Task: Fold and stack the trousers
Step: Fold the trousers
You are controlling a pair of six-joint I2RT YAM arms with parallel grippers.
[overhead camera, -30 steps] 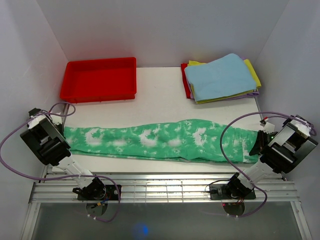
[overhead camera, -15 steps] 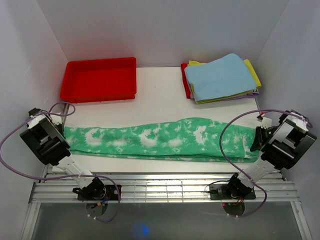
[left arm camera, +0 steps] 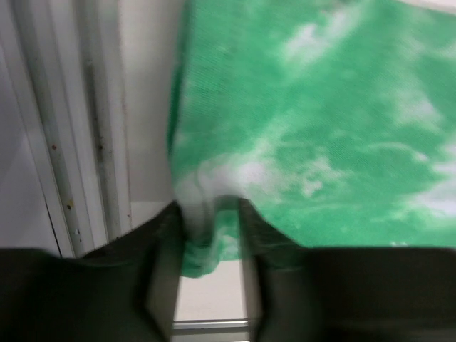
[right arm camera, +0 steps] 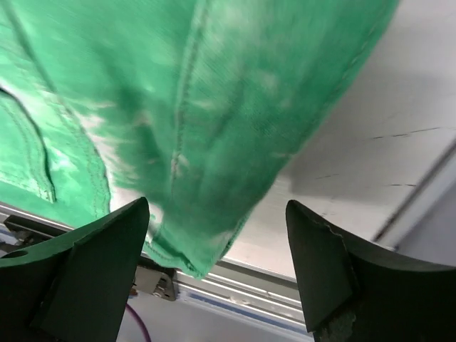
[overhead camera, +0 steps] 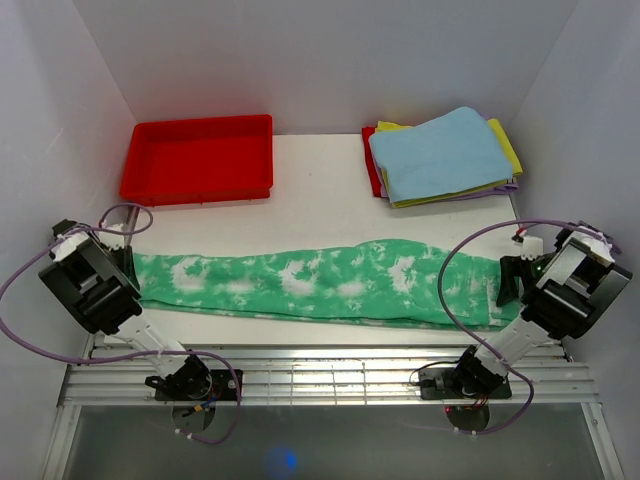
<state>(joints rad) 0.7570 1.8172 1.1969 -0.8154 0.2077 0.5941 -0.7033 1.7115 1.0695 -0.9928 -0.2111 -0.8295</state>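
Top external view: both arms are bent outward toward the side walls, wrists angled in and down at either end of the counter [overhead camera: 330,190]. The trousers [overhead camera: 320,280] lie flat in one long band across the near part of the counter, reaching from arm to arm.

Left wrist view: left tool [left arm camera: 210,206] is partly open around a bunched fold at the trousers' left end, the cloth loose between both fingers.

Right wrist view: right tool [right arm camera: 217,206] has its fingers spread wide. The trousers' right end lies just ahead of the gap, and neither finger visibly presses on it.

Far side: red tray [overhead camera: 200,158] on the left, stack of folded cloths [overhead camera: 440,155] on the right, both well apart from the trousers.
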